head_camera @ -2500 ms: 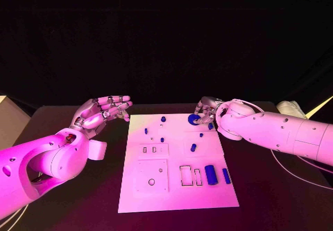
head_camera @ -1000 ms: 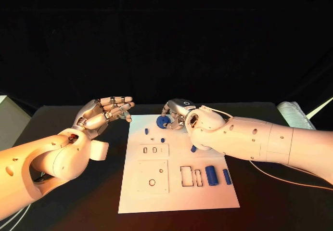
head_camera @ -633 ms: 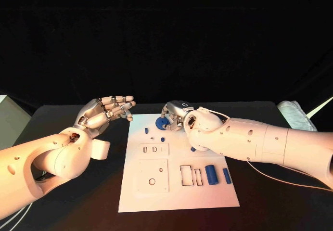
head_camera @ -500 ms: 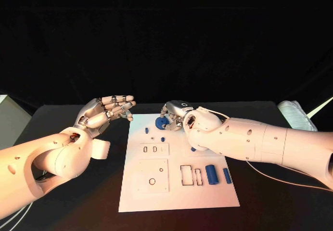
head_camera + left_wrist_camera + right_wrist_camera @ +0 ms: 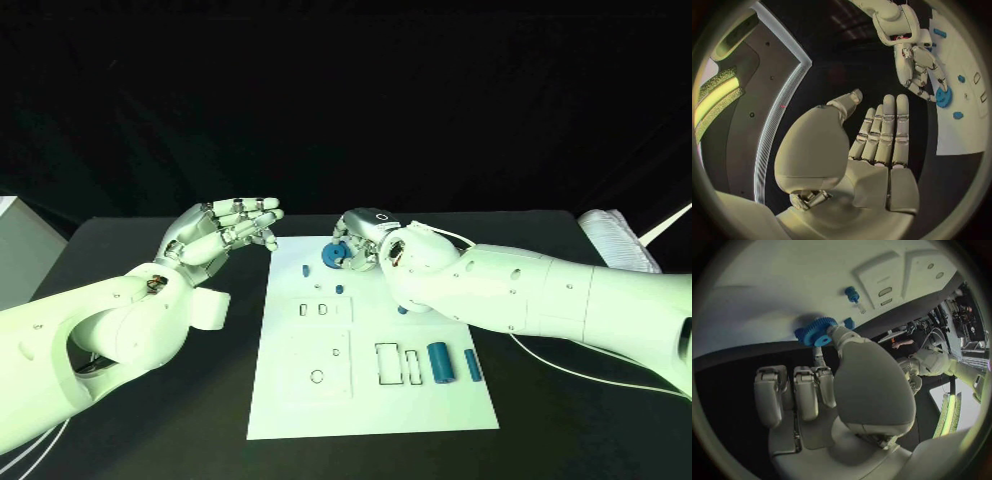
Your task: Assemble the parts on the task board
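The white task board (image 5: 325, 400) lies in the middle of the black table. My right hand (image 5: 369, 238) is over the board's far left part and pinches a blue toothed gear (image 5: 336, 254) between thumb and fingertip. The right wrist view has the gear (image 5: 819, 331) close to the board (image 5: 767, 295), beside a small blue peg (image 5: 852, 292); I cannot tell whether gear and board touch. My left hand (image 5: 224, 228) is raised off the board's far left corner, fingers close together, holding nothing. Its wrist view shows my left hand (image 5: 873, 145), my right hand (image 5: 917, 65) and the gear (image 5: 944, 97).
Other blue parts are on the board: a peg (image 5: 304, 269), a small piece (image 5: 336, 288), another (image 5: 401, 309), and two cylinders (image 5: 438, 362) (image 5: 472, 364) near rectangular slots (image 5: 387, 365). A pale bundle (image 5: 613, 235) lies at the table's far right.
My right hand has carried the gear leftward across the board's far end, then nearly stopped in the last half second. My left hand has stayed where it was.
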